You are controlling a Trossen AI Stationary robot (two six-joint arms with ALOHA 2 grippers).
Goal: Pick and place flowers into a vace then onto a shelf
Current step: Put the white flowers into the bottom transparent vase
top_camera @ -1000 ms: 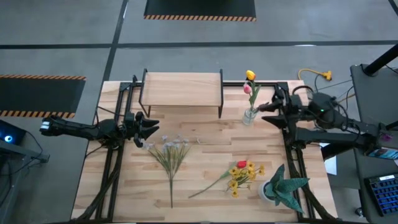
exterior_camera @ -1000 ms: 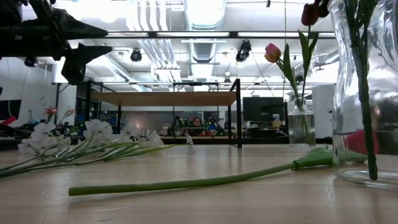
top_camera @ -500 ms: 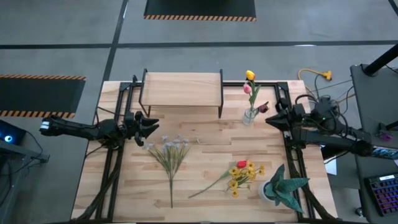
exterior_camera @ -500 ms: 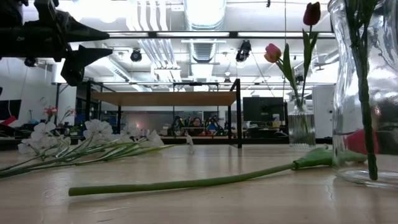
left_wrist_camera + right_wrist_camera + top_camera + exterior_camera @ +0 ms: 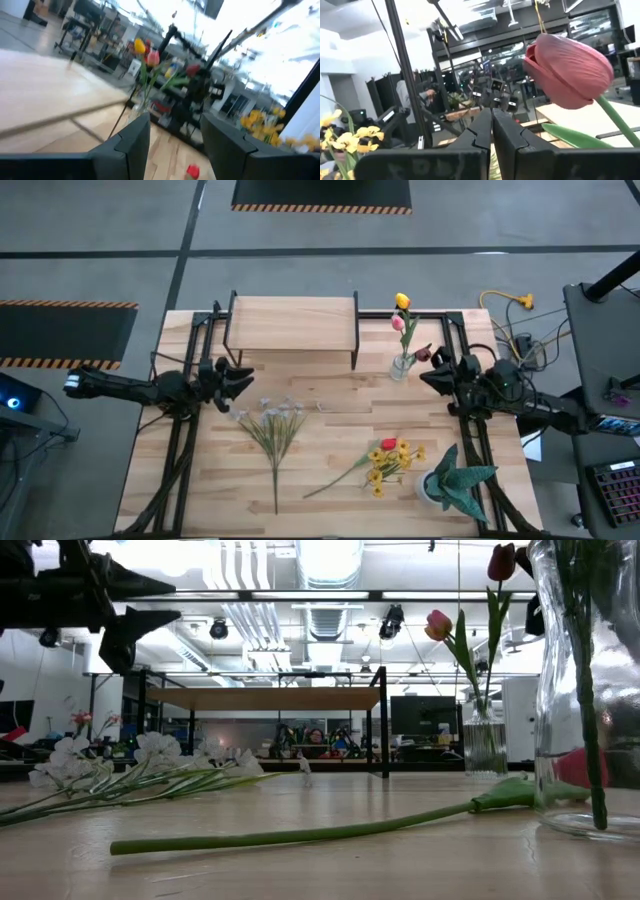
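The whole table [image 5: 330, 430] is seen straight down from overhead in the high view. From table-top height, the low view is aimed level across the boards toward the shelf [image 5: 270, 698] and the room behind. Each wrist view is taken close, past its own fingers. The small vase [image 5: 401, 365] of tulips is shared by the high, low and left wrist views.

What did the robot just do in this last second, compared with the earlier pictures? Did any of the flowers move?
The right hand has moved down, still close beside the vase. The dark maroon tulip it carried now stands in the vase, let go; the fingers are shut and empty. The left hand stays open above the white blooms. The yellow sprig and shelf have not moved.
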